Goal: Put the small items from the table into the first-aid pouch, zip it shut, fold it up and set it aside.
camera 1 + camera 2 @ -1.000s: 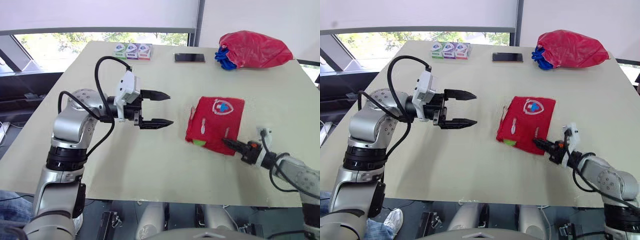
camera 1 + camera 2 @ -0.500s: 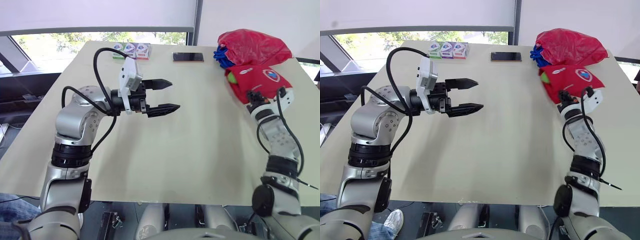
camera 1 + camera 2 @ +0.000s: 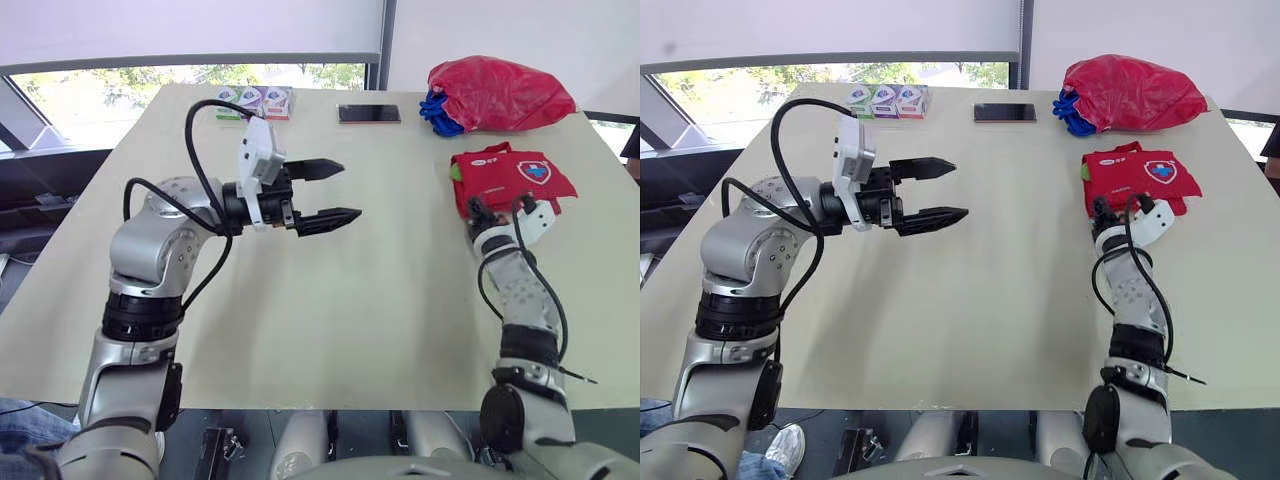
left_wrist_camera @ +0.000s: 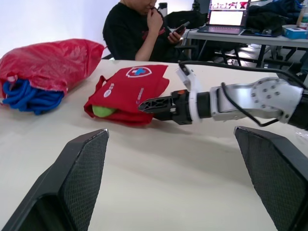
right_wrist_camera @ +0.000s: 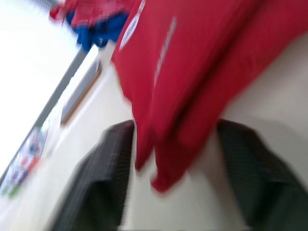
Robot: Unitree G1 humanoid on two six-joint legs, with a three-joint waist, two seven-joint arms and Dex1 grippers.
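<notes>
Lying flat at the upper right of the left eye view, the red fabric first-aid pouch with a shield badge has been carried from the middle of the pale table to a spot just below the red plastic bag. That reads as the setting-aside step, nearly complete. The right gripper straddles the pouch's near edge, touching it; it is opening to let go. The left gripper hovers left of centre, spread wide and empty.
</notes>
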